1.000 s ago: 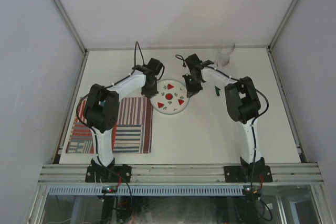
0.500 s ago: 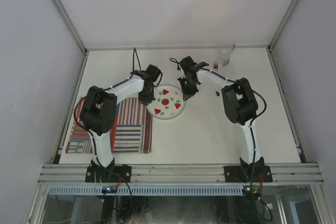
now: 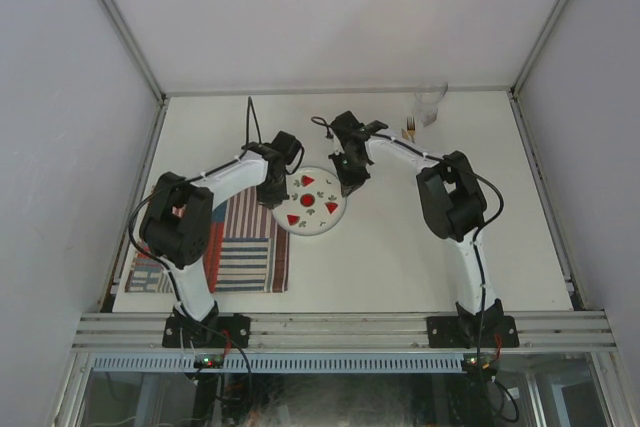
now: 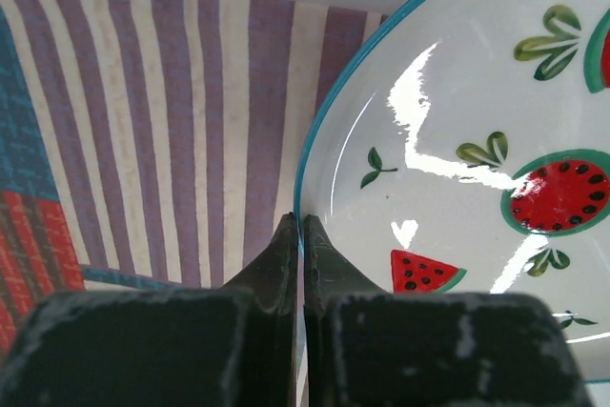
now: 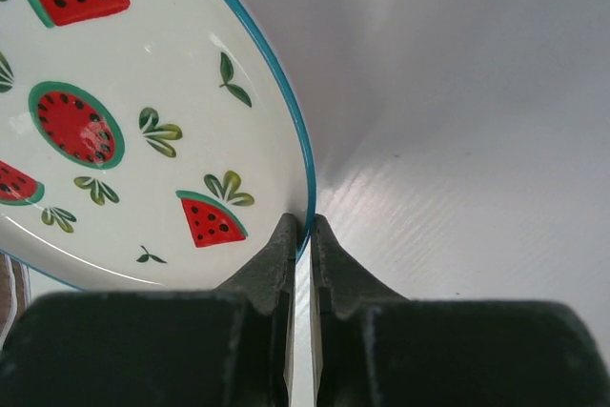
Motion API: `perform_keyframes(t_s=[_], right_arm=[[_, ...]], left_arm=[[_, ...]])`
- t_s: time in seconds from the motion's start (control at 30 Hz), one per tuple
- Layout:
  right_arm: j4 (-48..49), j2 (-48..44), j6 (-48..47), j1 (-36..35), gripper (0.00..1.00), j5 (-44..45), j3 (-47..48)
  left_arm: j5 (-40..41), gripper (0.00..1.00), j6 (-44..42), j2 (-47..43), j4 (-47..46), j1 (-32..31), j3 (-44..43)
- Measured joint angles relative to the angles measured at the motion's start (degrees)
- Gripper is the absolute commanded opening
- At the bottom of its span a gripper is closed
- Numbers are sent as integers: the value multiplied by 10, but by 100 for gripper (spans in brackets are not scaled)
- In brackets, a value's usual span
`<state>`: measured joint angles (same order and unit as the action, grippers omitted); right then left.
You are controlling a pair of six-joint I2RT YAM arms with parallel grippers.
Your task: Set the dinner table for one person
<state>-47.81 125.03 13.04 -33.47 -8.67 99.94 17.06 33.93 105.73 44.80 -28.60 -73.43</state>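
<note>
Step, I judge: placing watermelon plate (image 3: pixel 309 204) on striped placemat (image 3: pixel 245 247) | Grip: my left gripper (image 4: pixel 301 226) and right gripper (image 5: pixel 307 226) pinch opposite rims | Place: plate overlaps placemat's far right corner, dinner table (image 3: pixel 420 257) beneath | Next: centre over placemat, lower level, release together.

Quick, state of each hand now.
Left hand: closed on the plate rim.
Right hand: closed on the plate's opposite rim.
</note>
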Motion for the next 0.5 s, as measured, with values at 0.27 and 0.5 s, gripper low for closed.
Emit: perform_keyframes(t_s=[0.27,0.5], right_arm=[[-2,0,1,-19,0,0,0],[-3,0,2,-41,0,-2,0]], left_arm=[[10,0,7,-20,21,0,18],[23,0,16,-41,35,0,47]])
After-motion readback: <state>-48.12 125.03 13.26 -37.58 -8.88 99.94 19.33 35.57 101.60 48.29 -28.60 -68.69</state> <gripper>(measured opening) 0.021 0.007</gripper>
